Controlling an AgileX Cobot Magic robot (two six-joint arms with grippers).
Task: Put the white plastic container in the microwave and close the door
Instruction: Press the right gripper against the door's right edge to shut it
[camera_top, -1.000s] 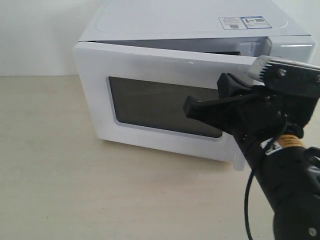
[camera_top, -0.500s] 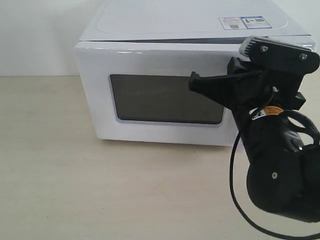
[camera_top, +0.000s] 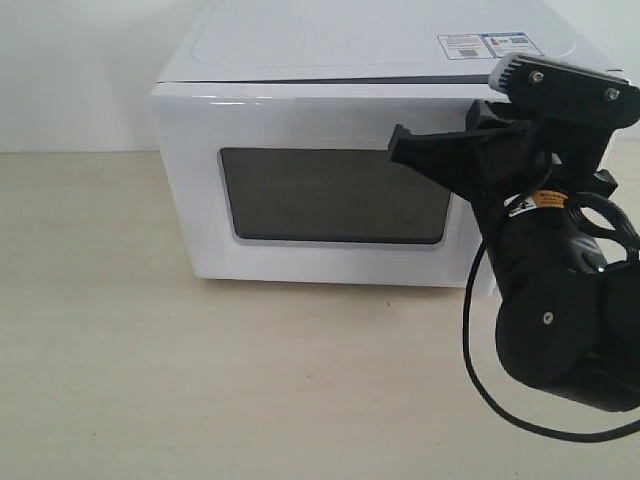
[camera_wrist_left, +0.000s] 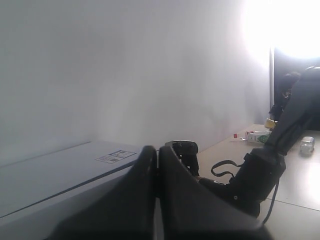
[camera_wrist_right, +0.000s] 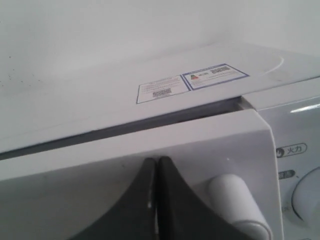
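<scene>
Left end effector (camera_wrist_left: 157, 152): dark fingers pressed together, nothing between them, hanging beside the microwave (camera_top: 370, 45) top, off the exterior view.

Worktop (camera_top: 100, 350): pale beige, matte, faint grain, below and to the left of the right end effector (camera_top: 398, 148).

Door (camera_top: 190, 180): glossy white plastic, rounded corners, still slightly ajar. Only a thin dark seam shows under the top panel just above the fingertips, so I judge it nearly closed.

Window (camera_top: 335, 195): dark, smooth rectangle, just below and left of the right end effector. Nothing inside can be made out through it.

White plastic container: not visible in any view. Probably inside the cavity, cannot confirm.

Right end effector: black, angular fingers narrowed tip to tip, holding nothing, tips against the upper door face.

Handle (camera_wrist_right: 235, 200): white rounded bar, smooth, just beside the fingertips.

Stickers (camera_top: 490, 45): flat printed labels on the matte white top, above and behind the right end effector.

Dial (camera_wrist_right: 307, 192): round, white, partly cut off, past the handle.

Progress: loading looks done and the door push is still under way. What is left is to push the door fully shut and back the arm off.
</scene>
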